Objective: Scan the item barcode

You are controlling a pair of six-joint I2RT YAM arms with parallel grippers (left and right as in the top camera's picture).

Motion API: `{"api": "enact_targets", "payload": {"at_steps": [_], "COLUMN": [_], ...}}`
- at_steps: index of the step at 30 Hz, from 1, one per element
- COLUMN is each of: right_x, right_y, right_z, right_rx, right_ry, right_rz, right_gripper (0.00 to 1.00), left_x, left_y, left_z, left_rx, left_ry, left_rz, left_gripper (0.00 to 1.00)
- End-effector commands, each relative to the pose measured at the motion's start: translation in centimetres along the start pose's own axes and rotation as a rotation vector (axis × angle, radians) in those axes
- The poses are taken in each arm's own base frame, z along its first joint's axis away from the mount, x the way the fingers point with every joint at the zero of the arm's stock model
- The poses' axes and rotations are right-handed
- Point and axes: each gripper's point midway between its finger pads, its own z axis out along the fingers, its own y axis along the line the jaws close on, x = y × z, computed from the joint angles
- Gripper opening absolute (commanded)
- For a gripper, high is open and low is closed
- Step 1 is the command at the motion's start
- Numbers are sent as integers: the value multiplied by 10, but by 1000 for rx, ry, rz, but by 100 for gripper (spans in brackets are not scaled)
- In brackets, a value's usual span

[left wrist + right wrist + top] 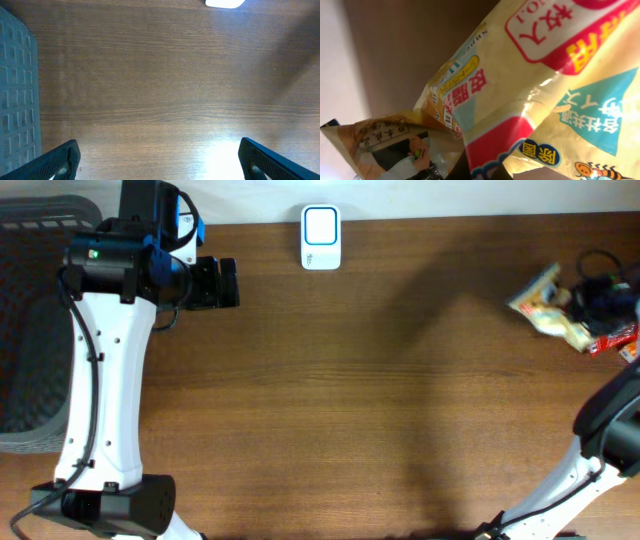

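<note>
Right gripper (585,300): at the table's (380,400) far right edge, over a small heap of snack packs. Jaws fully closed. In the wrist view the yellow packet (535,75) fills almost the whole frame, very close to the lens, with red and blue print and a glossy crease across it. Only a dark sliver of the fingers shows at the bottom edge, right against the packet's lower border. The packet appears pinched there by its edge; the contact itself is mostly hidden.

From overhead, the packet sticks out to the left of the right gripper, tilted, its free end pointing toward the table's middle. A folded part of the packet with a picture on it sits just below and left in the wrist view. A red pack (612,340) lies just beside the gripper on the near side.

No barcode can be made out on the visible face of the packet.

Scanner (321,238): white, at the far edge of the table, left of centre. It is well apart from the packet, with a wide stretch of bare wood between them.

Left gripper (236,283): jaws spread as wide as they go, holding nothing. It hangs over bare wood near the far left corner, fingers pointing toward the scanner, which is near but not touching. Its wrist view shows only wood between the two fingers, the scanner's edge at the top.

Grey basket (30,300): off the table's left end.
</note>
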Motion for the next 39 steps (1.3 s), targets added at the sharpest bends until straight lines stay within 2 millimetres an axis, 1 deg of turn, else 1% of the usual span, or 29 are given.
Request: {"api": "enact_targets", "payload": {"at_steps": [1, 2, 3, 5, 6, 7, 8, 9, 10, 11, 12, 13, 14, 15, 16, 18, 19, 21, 22, 23, 25, 26, 29, 31, 34, 35, 36, 37, 39], "right_x": [-33, -39, -46, -56, -56, -55, -50, -48, -39, -18, 0, 19, 42, 67, 92, 143, 165, 201, 214, 231, 256, 269, 283, 285, 283, 279, 270, 275, 279], "right_y": [-40, -50, -63, -83, -89, -91, -94, -92, -85, -61, -42, -27, -14, -4, 2, 10, 6, -8, -15, -25, -46, -64, -85, -87, -86, -88, -95, -98, -96], "right_z": [-31, -35, -40, -48, -50, -52, -61, -68, -78, -94, -111, -130, -154, -171, -182, -195, -200, -203, -205, -206, -205, -202, -201, -203, -200, -199, -196, -193, -189], "right_rx": [132, 152, 181, 242, 253, 253, 262, 258, 234, 115, 28, -23, -39, -48, -50, -64, -53, -54, -72, -102, -139, -146, -164, -172, -162, -139, -79, -74, -89], "right_ry": [-126, -136, -151, -179, -174, -165, -152, -150, -132, -67, -40, -34, -51, -54, -41, -34, -45, -87, -106, -129, -157, -160, -182, -193, -180, -192, -210, -173, -134], "right_rz": [-78, -76, -71, -40, -32, -23, -10, -8, -19, -121, -192, -251, -335, -413, -466, -596, -654, -752, -779, -814, -854, -859, -868, -872, -867, -876, -863, -856, -853], "right_gripper": [4, 4, 12, 80, 88, 91, 92, 92, 92, 92, 92, 93, 95, 99, 99, 99, 99, 99, 99, 99, 99, 99, 99, 99, 99, 99, 98, 99, 98], "left_x": [-1, -1, -1, -1, -1, -1, -1, -1, -1, -1, -1, -1, -1, -1, -1, -1, -1, -1, -1, -1, -1, -1, -1, -1, -1, -1, -1, -1, -1], "left_y": [-1, -1, -1, -1, -1, -1, -1, -1, -1, -1, -1, -1, -1, -1, -1, -1, -1, -1, -1, -1, -1, -1, -1, -1, -1, -1, -1, -1, -1], "left_z": [-5, -5, -5, -5, -5, -5, -5, -5, -5, -5, -5, -5, -5, -5, -5, -5, -5, -5, -5, -5, -5, -5, -5, -5, -5, -5, -5, -5, -5], "left_rx": [9, 9, 9, 9, 9, 9, 9, 9, 9, 9, 9, 9, 9, 9, 9, 9, 9, 9, 9, 9, 9, 9, 9, 9, 9, 9, 9, 9, 9], "left_ry": [-14, -13, -13, -13, -14, -13, -13, -13, -13, -13, -13, -14, -14, -13, -14, -13, -13, -13, -14, -14, -13, -14, -13, -13, -14, -13, -13, -14, -13], "left_rz": [-6, -7, -7, -7, -6, -7, -7, -7, -7, -7, -7, -6, -6, -7, -6, -7, -6, -7, -6, -6, -7, -6, -7, -7, -6, -7, -6, -6, -6], "left_gripper": [99, 99, 99, 99, 99, 99, 99, 99, 99, 99, 99, 99, 99, 99, 99, 99, 99, 99, 99, 99, 99, 99, 99, 99, 99, 99, 99, 99, 99]}}
